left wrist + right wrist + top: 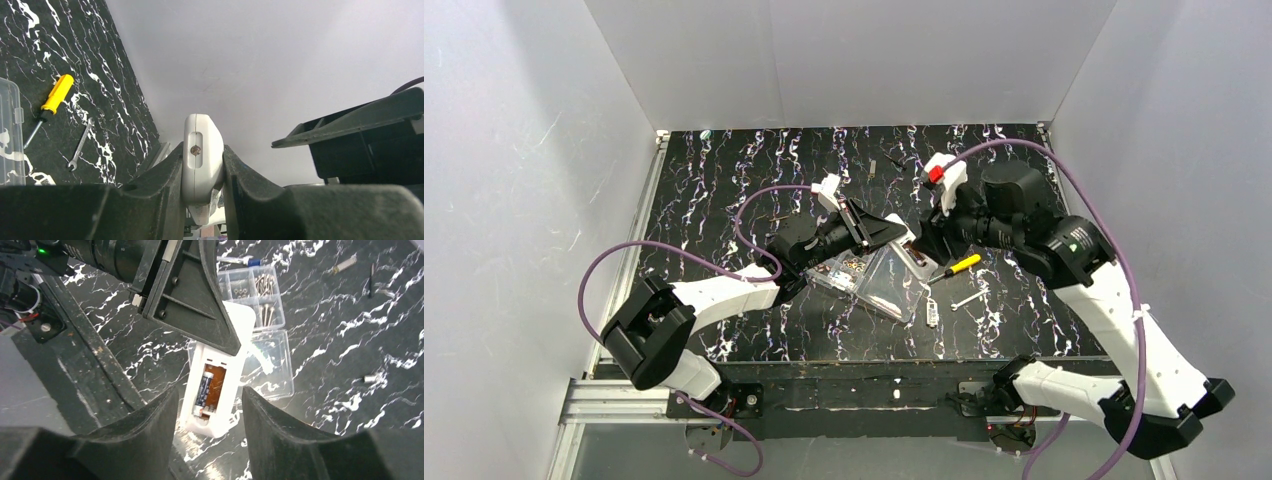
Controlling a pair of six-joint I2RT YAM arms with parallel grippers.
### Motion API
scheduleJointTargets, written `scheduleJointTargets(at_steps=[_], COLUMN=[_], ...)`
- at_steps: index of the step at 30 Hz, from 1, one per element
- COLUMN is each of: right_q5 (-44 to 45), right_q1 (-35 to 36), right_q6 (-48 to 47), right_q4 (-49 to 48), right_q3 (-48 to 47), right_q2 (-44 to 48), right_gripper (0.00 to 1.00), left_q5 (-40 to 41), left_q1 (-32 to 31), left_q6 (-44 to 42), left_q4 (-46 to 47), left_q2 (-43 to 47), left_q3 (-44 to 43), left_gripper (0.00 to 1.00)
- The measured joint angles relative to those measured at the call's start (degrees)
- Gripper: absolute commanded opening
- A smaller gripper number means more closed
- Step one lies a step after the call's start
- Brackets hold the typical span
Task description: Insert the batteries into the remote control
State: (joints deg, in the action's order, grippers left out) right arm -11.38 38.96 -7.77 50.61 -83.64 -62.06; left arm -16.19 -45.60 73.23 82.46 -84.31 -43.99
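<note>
Right gripper (209, 392) fills the foreground of its wrist view, jaws spread. Its black fingers (150, 430) sit either side of the slim white plastic remote control (215, 426), no visible contact. Remote control is up off the black white-veined table (350, 320), over the clear compartmented plastic box (275, 370), between the two arms. Left gripper (202, 167) is pressed tight on it near the far end, and one finger overlaps the open back. Back cover off: one dark cylindrical battery (205, 385) sits in one bay. The bay beside it shows a bare copper-coloured floor and looks empty. Yellow-handled screwdriver (56, 93) and small steel spanner (80, 145) lie on the table, well apart from the grip.

Handling guess: light, rigid hollow shell, smooth so probably slippery. It could pivot in a one-end pinch when a battery is pushed in against the spring. Best hold looks like the long edges near mid-body, clear of the open bay. Thin bay walls and contacts look fragile.
</note>
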Motion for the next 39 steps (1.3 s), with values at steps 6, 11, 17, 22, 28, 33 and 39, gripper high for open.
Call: scheduleJointTargets(at_steps=[6, 11, 17, 22, 28, 33, 39], right_q5=[-8.4, -21.9, -41.1, -49.2, -53.1, -54.9, -57.4], right_q1=[-4.6, -12.1, -20.6, -22.1, -22.1, -22.1, -22.4], right_q6=[-7.1, -13.9, -21.9, -32.2, -43.7, -50.2, -58.6], right_q4=[-9.0, -13.3, -10.8, -2.1, 6.0, 9.8, 16.7], right_q3=[8.5, 11.4, 5.4, -0.6, 2.1, 4.5, 4.3], right_q2=[4.5, 5.8, 0.6, -5.9, -5.2, -2.4, -4.1], right_gripper=[0.59, 0.47, 0.49, 0.54, 0.55, 0.55, 0.53], left_q5=[-0.6, -1.4, -2.5, -3.5, -5.1, -5.7, -6.0], left_q1=[0.0, 0.0, 0.0, 0.0, 0.0, 0.0, 0.0], left_q6=[1.2, 1.8, 2.3, 2.4, 2.4, 2.4, 2.5], left_q4=[0.0, 0.0, -0.1, -0.1, -0.2, -0.3, -0.2], left_q2=[0.0, 0.0, 0.2, 0.8, 1.2, 1.2, 1.2], left_q3=[0.0, 0.0, 0.0, 0.0, 0.0, -0.2, -1.0], left_gripper=[0.00, 0.00, 0.00, 0.00, 0.00, 0.00, 0.00])
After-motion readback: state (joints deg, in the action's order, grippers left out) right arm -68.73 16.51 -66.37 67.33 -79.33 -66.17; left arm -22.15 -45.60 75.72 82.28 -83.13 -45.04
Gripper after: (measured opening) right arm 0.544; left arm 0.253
